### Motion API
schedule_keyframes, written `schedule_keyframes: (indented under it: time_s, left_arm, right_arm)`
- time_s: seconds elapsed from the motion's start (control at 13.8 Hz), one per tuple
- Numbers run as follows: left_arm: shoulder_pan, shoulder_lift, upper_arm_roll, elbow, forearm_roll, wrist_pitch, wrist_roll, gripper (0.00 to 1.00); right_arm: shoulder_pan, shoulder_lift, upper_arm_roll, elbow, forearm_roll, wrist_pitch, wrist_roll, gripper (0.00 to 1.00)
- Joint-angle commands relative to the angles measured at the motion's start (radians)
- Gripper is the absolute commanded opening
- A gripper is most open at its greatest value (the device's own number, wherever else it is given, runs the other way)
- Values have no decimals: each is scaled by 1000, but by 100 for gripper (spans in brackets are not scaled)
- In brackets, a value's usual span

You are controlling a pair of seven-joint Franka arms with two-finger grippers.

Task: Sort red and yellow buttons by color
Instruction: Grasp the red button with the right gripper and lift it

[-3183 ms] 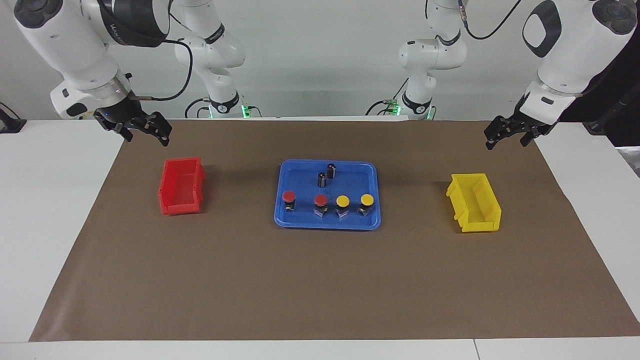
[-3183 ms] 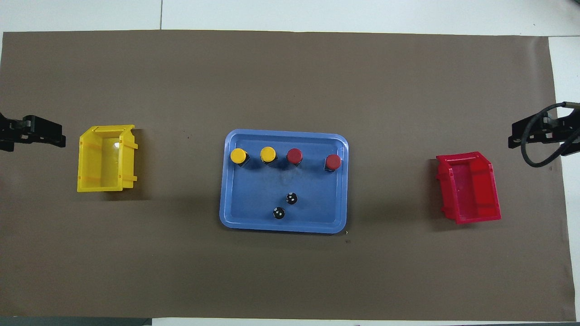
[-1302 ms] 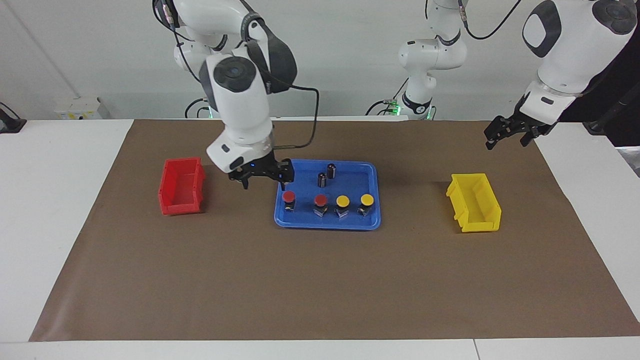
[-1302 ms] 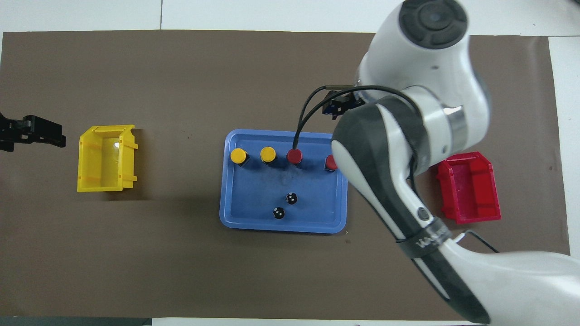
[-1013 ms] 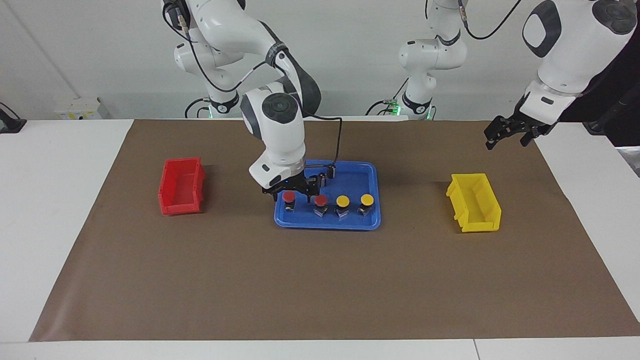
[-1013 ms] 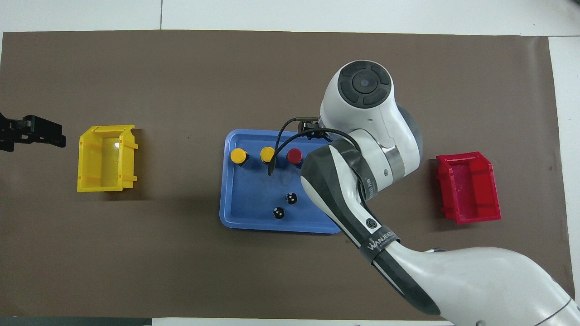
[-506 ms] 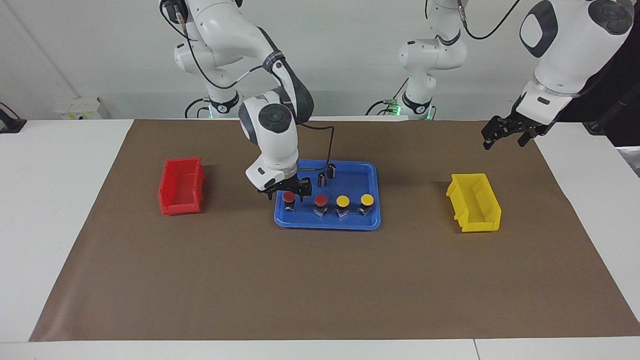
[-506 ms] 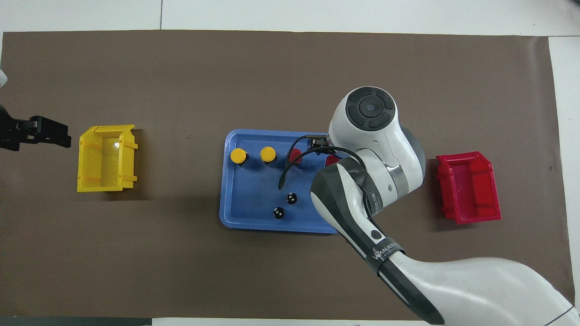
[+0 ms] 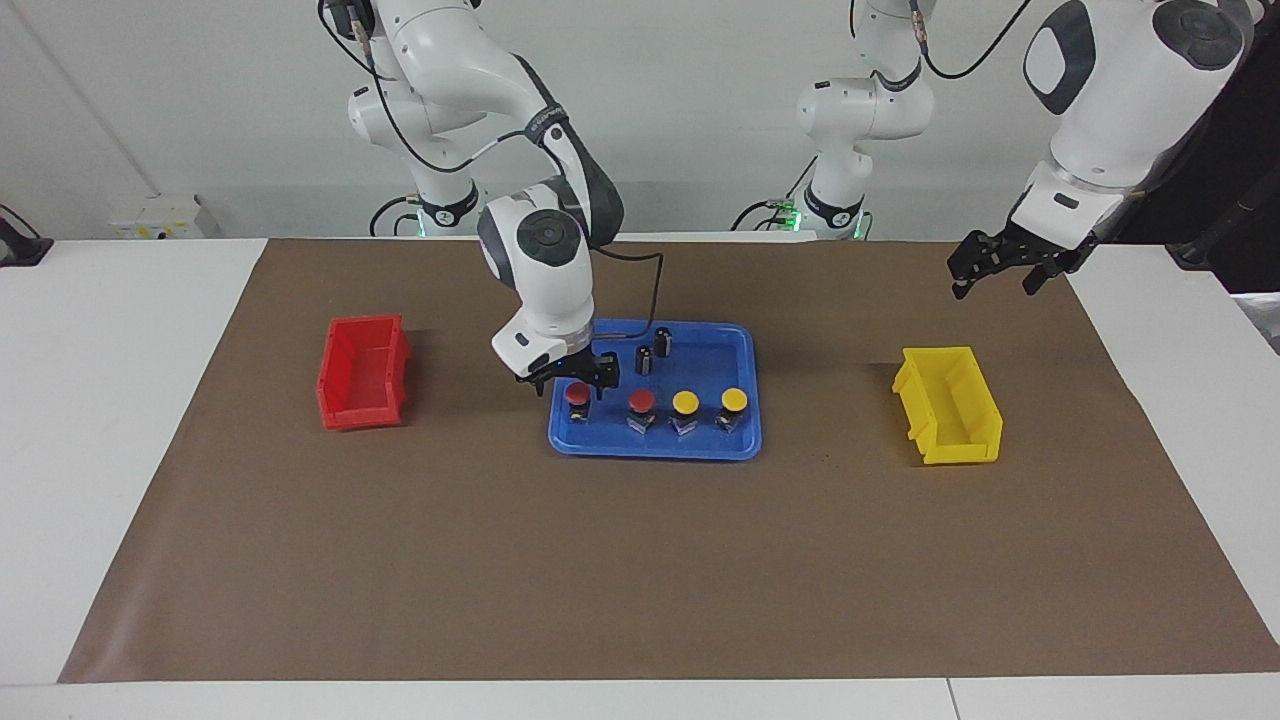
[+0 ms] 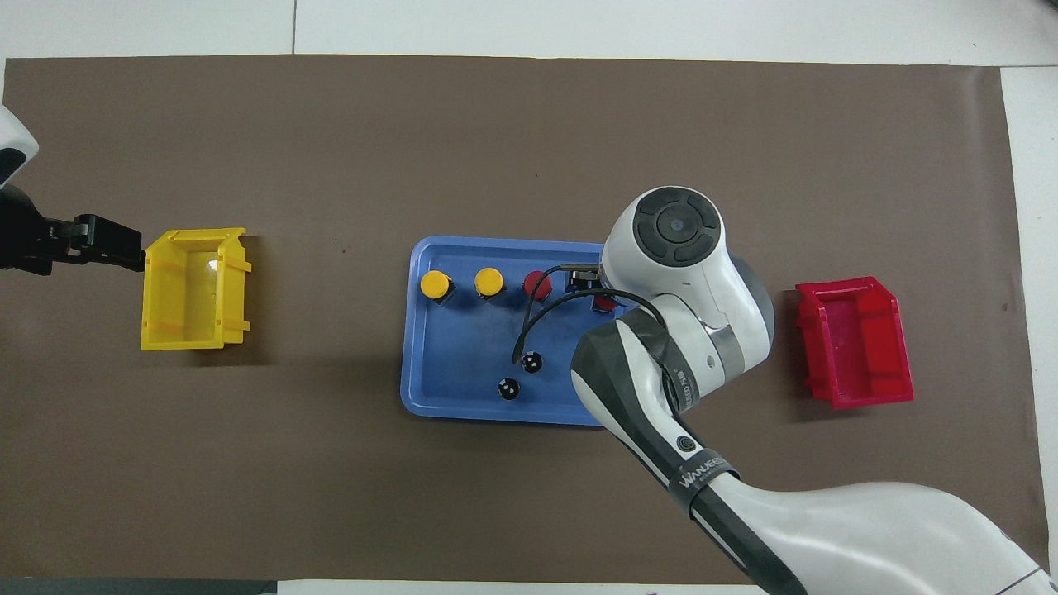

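Four buttons stand in a row in the blue tray: two red buttons and two yellow buttons. My right gripper is open, right above the red button nearest the red bin, a finger on either side of its cap. In the overhead view that button is mostly hidden under the right arm; the other red one and the yellow ones show. My left gripper is open and empty in the air, by the yellow bin.
Two dark cylinders stand in the tray, nearer to the robots than the buttons. The red bin stands at the right arm's end of the brown mat, the yellow bin at the left arm's end. Both bins are empty.
My right gripper has come from the red bin's end of the table to the tray and settled over the outer red button. My left gripper has shifted slightly toward the yellow bin.
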Motion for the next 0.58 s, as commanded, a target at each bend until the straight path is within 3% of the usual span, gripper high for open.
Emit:
schedule_keyframes:
  time_s: [0.0, 0.51]
  left_arm:
    - [1, -23, 13, -44, 12, 23, -13, 100]
    - [10, -24, 16, -59, 12, 89, -19, 99]
  right_arm:
    - [-13, -32, 17, -54, 7, 47, -3, 80]
    - [-13, -34, 18, -57, 7, 47, -6, 65]
